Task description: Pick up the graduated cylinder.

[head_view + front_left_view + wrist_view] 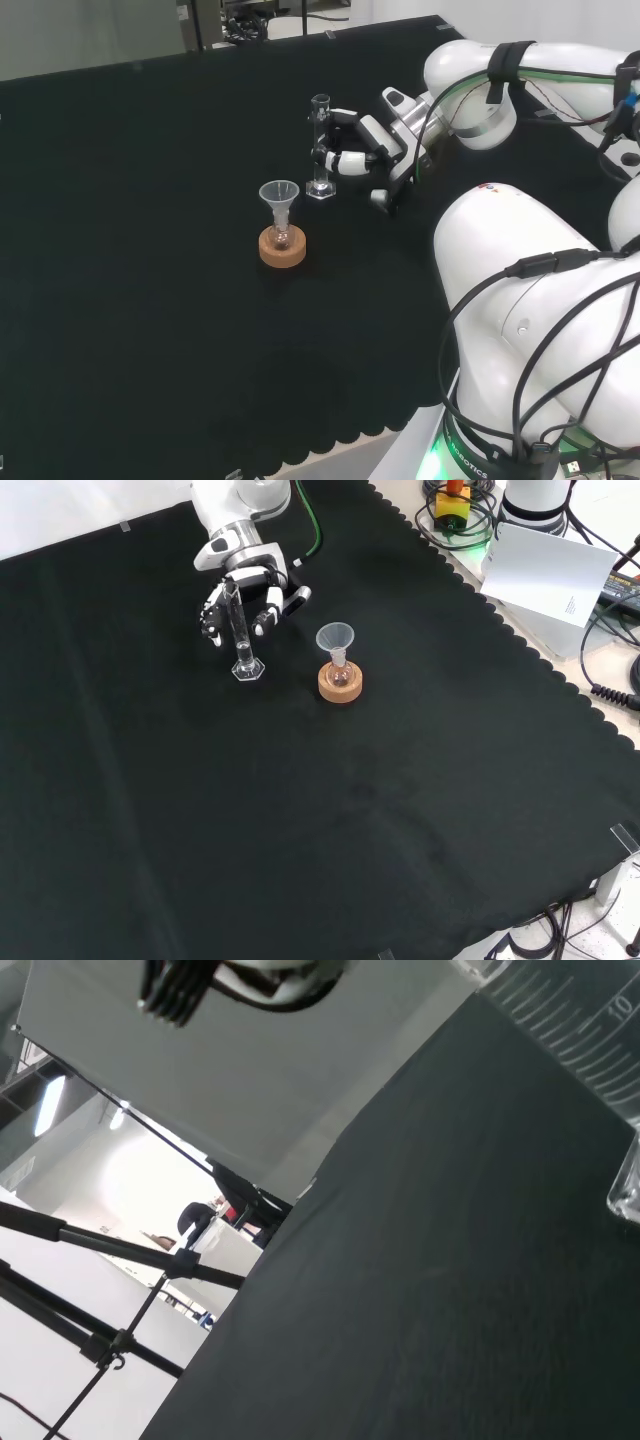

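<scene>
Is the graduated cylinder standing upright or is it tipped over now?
Upright: the graduated cylinder stands on its base on the cloth, the hand right beside it.

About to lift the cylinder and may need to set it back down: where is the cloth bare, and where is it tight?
Front view: bare cloth spreads below the cork ring and funnel, and left of the graduated cylinder. It is tight between the cylinder, with the hand around it, and the funnel flask.
</scene>
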`<state>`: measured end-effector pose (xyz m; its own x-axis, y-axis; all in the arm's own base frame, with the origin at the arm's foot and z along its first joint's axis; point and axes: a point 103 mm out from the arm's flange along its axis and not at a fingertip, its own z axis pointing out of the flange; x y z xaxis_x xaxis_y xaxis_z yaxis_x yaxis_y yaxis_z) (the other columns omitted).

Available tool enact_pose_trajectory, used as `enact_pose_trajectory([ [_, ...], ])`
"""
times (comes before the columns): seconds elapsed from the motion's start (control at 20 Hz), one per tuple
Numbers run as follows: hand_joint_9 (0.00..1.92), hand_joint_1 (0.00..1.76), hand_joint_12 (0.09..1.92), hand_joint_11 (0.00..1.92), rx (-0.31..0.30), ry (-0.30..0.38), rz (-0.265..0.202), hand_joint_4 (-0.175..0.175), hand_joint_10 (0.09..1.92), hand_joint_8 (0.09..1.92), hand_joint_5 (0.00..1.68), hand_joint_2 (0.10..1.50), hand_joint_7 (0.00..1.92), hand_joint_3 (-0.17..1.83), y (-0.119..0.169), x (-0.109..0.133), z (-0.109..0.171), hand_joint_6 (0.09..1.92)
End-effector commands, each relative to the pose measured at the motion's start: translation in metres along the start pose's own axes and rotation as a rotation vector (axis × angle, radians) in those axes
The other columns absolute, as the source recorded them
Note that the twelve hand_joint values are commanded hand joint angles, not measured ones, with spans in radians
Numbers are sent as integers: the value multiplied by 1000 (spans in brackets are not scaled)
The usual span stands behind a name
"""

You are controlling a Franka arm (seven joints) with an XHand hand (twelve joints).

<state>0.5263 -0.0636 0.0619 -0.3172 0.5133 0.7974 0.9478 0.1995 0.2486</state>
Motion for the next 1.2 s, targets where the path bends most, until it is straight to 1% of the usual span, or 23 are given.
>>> enact_pose_trajectory([
  [0.05, 910, 950, 1170, 657, 4, -16, -2, 1, 366, 575, 596, 754, 606, 538, 9, 9, 16, 371],
  [0.1, 912, 951, 1169, 660, -16, -2, 0, 1, 366, 576, 598, 755, 609, 538, 5, 3, 6, 376],
  [0.25, 918, 953, 1165, 667, -19, 6, -3, 2, 366, 576, 603, 758, 612, 539, 3, 1, 2, 387],
  [0.35, 921, 954, 1163, 672, -11, -9, 0, 2, 366, 576, 608, 761, 614, 540, 3, 1, 3, 396],
  [0.45, 935, 955, 1138, 704, -18, -25, 5, 0, 359, 576, 616, 778, 625, 541, 5, 4, 6, 430],
  [0.55, 972, 958, 1101, 762, -7, -34, 7, -1, 345, 576, 658, 821, 653, 539, 8, 8, 14, 484],
  [0.65, 1012, 971, 1074, 817, -9, -39, 11, 0, 333, 579, 705, 858, 684, 539, 10, 9, 19, 519],
  [0.75, 1051, 991, 1044, 868, -10, -32, 8, 3, 311, 585, 739, 889, 724, 536, 10, 9, 18, 541],
  [0.9, 1111, 1025, 997, 942, -20, -53, 15, 6, 273, 602, 793, 930, 790, 534, 12, 11, 18, 571],
  [1.0, 1132, 1049, 970, 978, -19, -73, 19, 2, 251, 613, 803, 949, 812, 534, 13, 12, 17, 587],
  [1.1, 1142, 1062, 960, 996, -19, -69, 16, -3, 241, 619, 803, 961, 819, 535, 12, 12, 14, 595],
  [1.2, 1148, 1066, 947, 1006, -22, -86, 30, -8, 228, 627, 794, 966, 815, 534, 13, 11, 15, 611],
])
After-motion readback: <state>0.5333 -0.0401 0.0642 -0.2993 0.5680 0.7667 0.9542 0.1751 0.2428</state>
